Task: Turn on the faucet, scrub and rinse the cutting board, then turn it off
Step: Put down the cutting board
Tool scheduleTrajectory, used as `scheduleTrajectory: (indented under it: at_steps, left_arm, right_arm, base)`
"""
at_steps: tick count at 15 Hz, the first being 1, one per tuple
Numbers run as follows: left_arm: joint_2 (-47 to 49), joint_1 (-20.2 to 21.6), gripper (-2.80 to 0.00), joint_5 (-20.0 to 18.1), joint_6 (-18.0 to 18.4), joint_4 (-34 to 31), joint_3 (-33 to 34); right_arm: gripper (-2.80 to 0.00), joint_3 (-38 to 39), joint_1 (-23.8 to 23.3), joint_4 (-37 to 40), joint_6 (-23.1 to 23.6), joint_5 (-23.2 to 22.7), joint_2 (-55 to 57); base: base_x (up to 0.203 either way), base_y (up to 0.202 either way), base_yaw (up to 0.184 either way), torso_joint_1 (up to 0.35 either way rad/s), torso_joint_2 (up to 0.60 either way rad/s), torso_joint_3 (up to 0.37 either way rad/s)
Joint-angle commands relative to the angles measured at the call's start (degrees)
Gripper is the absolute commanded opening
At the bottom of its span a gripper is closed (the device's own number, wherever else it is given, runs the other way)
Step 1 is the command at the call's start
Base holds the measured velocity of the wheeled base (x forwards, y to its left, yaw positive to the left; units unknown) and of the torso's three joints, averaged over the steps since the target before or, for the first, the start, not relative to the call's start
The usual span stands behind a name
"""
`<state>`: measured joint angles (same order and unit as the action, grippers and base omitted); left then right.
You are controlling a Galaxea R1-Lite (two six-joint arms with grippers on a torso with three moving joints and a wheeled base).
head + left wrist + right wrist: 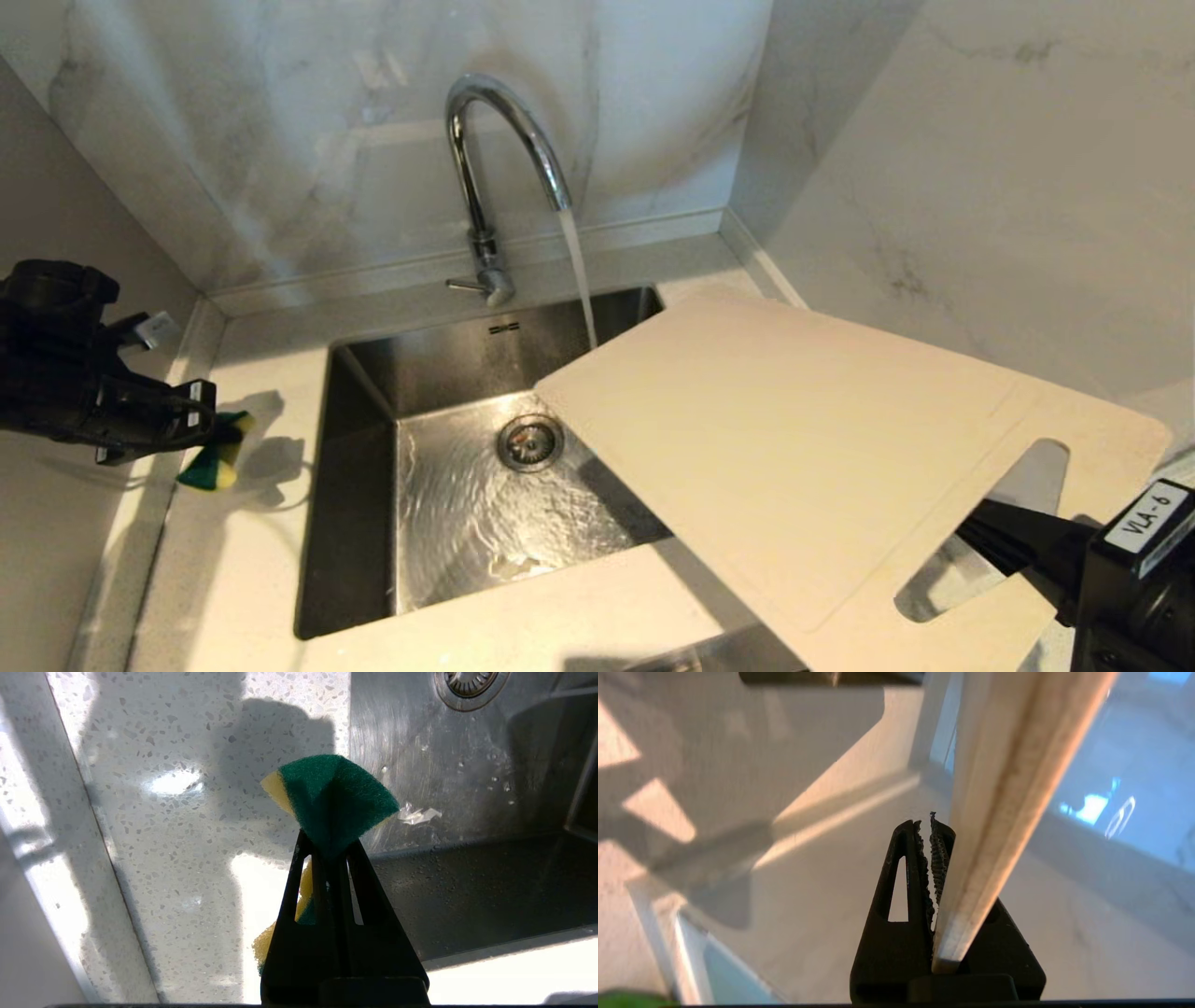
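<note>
nearest, at the lower right of the head view: my right claw (976, 534), its black finger passing through the handle slot of the cutting board (803, 448). the board is lifted off the desk (252, 523) and tilted, its far corner reaching over the sink (448, 504) close to the stream of water (579, 275). the right wrist view adds what the head view hides: the board (999, 812) seen edge-on, its thin rim seated between my two ribbed fingers (941, 858), jaws narrow and clamped on it.

mid-distance, left: my left claw (201, 425) hovers above the pale speckled desk beside the sink's left rim, pinching a green-and-yellow sponge (219, 453). only the left wrist view shows the grip clearly: the sponge (331, 798) folded into a fan, green scouring face outward, yellow foam at the edge and between the closed fingers (364, 891), with the drain (469, 683) beyond it.

farther: the steel sink basin, wet and rippled around the drain (530, 441).

farthest: the faucet (495, 177), chrome gooseneck at the back of the sink against the marble wall (280, 140), its lever (464, 285) pointing left, water running from the spout into the basin, just past the board's far corner.
</note>
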<state>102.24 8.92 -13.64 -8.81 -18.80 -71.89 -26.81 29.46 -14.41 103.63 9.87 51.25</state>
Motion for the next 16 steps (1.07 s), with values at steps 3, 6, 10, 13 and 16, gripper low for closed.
scheduleTrajectory:
  at_steps: [3, 6, 10, 13, 16]
  left_arm:
    - [0.77, 0.04, -2.8, 0.02, -0.06, -0.1, 0.19]
    - [0.68, 0.04, -2.8, 0.11, -0.06, -0.18, 0.34]
    - [0.86, 0.13, -2.8, 0.25, 0.02, -0.02, 0.7]
    - [1.65, 0.13, -2.8, 0.19, -0.06, 1.04, 0.87]
    - [2.44, 0.13, -2.8, 0.19, -0.06, 1.3, 0.87]
  right_arm:
    - [-2.8, 1.24, 0.0, 1.5, -0.09, 0.79, -0.18]
    - [-2.8, 3.75, -0.02, 4.64, -5.57, 1.85, 0.6]
    - [-2.8, 6.59, -0.22, 5.1, -11.25, 5.92, 2.05]
    - [-2.8, 7.56, -0.27, 5.62, -11.29, 6.04, 2.99]
    - [-2.8, 8.39, -0.28, 5.53, -11.35, 6.74, 4.12]
  base:
    - [0.0, 0.0, 0.0, 0.0, 0.0, 0.0]
    - [0.0, 0.0, 0.0, 0.0, 0.0, 0.0]
    - [0.0, 0.0, 0.0, 0.0, 0.0, 0.0]
    - [0.0, 0.0, 0.0, 0.0, 0.0, 0.0]
    - [0.0, 0.0, 0.0, 0.0, 0.0, 0.0]
